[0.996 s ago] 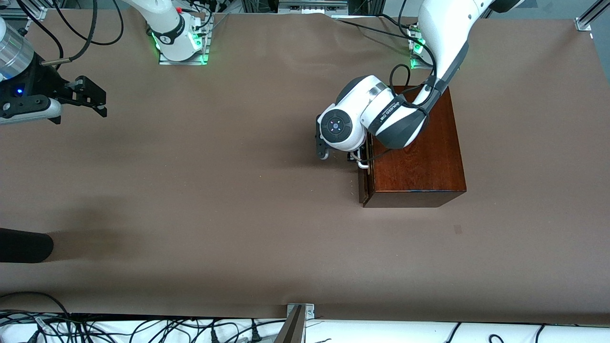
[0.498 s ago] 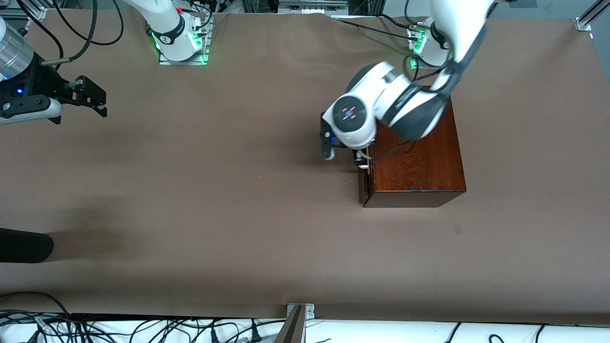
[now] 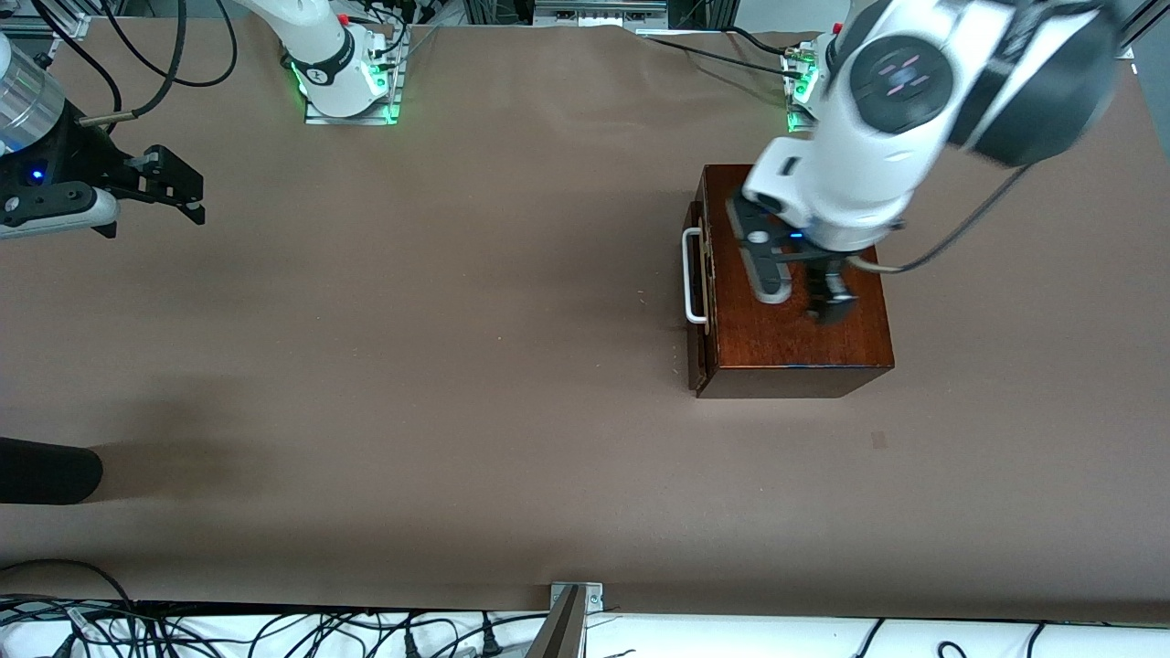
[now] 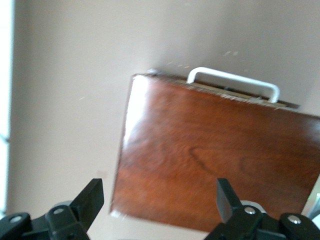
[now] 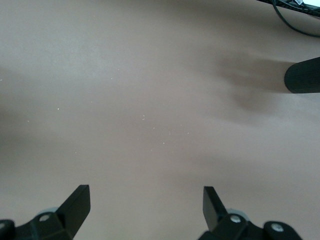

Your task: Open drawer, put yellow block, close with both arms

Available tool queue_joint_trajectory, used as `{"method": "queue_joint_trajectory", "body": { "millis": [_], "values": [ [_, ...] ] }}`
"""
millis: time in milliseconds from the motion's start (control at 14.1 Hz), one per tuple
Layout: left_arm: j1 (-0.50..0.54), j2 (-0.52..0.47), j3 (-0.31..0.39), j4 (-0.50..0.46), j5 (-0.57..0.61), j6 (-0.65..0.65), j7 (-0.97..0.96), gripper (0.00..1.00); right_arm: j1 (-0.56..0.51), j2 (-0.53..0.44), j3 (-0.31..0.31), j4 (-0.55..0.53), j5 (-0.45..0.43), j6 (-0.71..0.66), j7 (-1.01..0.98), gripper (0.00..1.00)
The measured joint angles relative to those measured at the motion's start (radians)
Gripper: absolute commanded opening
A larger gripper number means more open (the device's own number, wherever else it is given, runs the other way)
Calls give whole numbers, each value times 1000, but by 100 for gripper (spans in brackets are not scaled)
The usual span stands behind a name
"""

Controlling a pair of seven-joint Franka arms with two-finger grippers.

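Observation:
The dark-brown wooden box point(image 3: 804, 320) stands toward the left arm's end of the table. Its drawer point(image 3: 699, 302) sits shut, flush with the box, and its white bar handle point(image 3: 694, 275) faces the right arm's end. In the left wrist view the box top point(image 4: 215, 160) and the handle point(image 4: 232, 81) show below the fingers. My left gripper point(image 3: 823, 292) hangs in the air over the box top, open and empty point(image 4: 159, 192). My right gripper point(image 3: 174, 187) waits at the right arm's end, open and empty point(image 5: 145, 197) over bare table. The yellow block is out of view.
A black rounded object point(image 3: 46, 471) pokes in at the table's edge at the right arm's end, nearer to the front camera; it also shows in the right wrist view point(image 5: 302, 75). Cables point(image 3: 274, 631) lie off the table's near edge.
My left arm has risen from beside the drawer handle and swung over the box top, uncovering the handle. The box, the drawer and the right arm have not moved.

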Motion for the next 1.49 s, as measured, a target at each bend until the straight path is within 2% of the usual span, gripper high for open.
{"method": "queue_joint_trajectory", "body": {
  "millis": [356, 569, 712, 854, 1067, 1352, 1494],
  "values": [
    [122, 5, 35, 60, 6, -16, -40, 100, 0, 0, 0, 0, 0, 0, 0, 100],
    [145, 6, 101, 57, -74, -18, -242, 100, 0, 0, 0, 0, 0, 0, 0, 100],
    [145, -11, 176, 38, -158, -26, -447, 100, 0, 0, 0, 0, 0, 0, 0, 100],
    [147, -57, 245, -13, -219, -35, -623, 100, 0, 0, 0, 0, 0, 0, 0, 100],
    [148, -161, 279, -148, -233, -25, -858, 100, 0, 0, 0, 0, 0, 0, 0, 100],
    [148, -305, 299, -375, -233, 137, -920, 100, 0, 0, 0, 0, 0, 0, 0, 100],
    [148, -342, 301, -429, -233, 158, -922, 100, 0, 0, 0, 0, 0, 0, 0, 100]
  ]
}}
